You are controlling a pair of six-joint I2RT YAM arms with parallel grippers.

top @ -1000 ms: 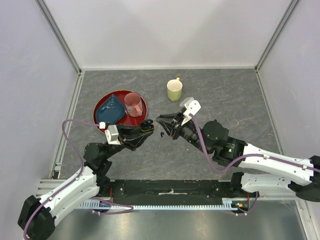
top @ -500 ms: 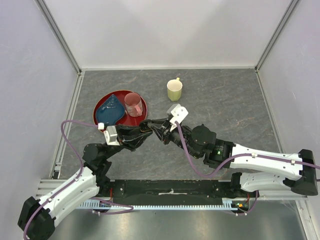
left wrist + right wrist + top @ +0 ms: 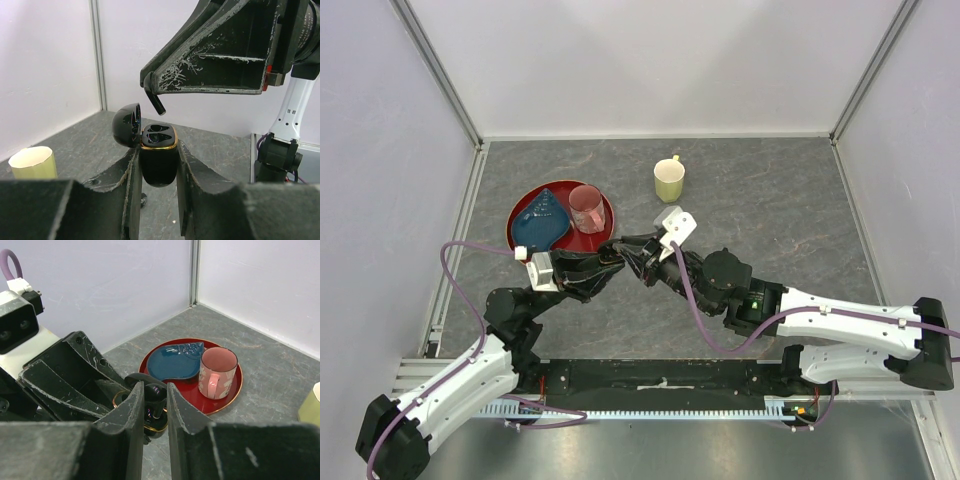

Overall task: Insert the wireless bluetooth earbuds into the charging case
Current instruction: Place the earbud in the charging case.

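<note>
L gripper is pinching a glossy black charging case w/ gold rim by its lower body, one finger on each side. The case stands upright and off the grey stone-look tabletop, approx centre of the top view. Its lid is flipped open toward the left of the L wrist frame, and both sockets are visible inside. R gripper is nearly pressed together, nipping a tiny black earbud w/ short stem at its tips. The earbud hangs just above the open case w/ its stem angled down at the sockets. A small gap shows between them in the L wrist view, so they aren't touching. In the top view the two grippers meet nose to nose, just right of and below a round red lacquer tray at centre left. The tray carries a dark blue leaf-shaped dish and a pink patterned mug, side by side. A pale yellow mug stands alone on the table above the grippers, well apart from the tray.
</note>
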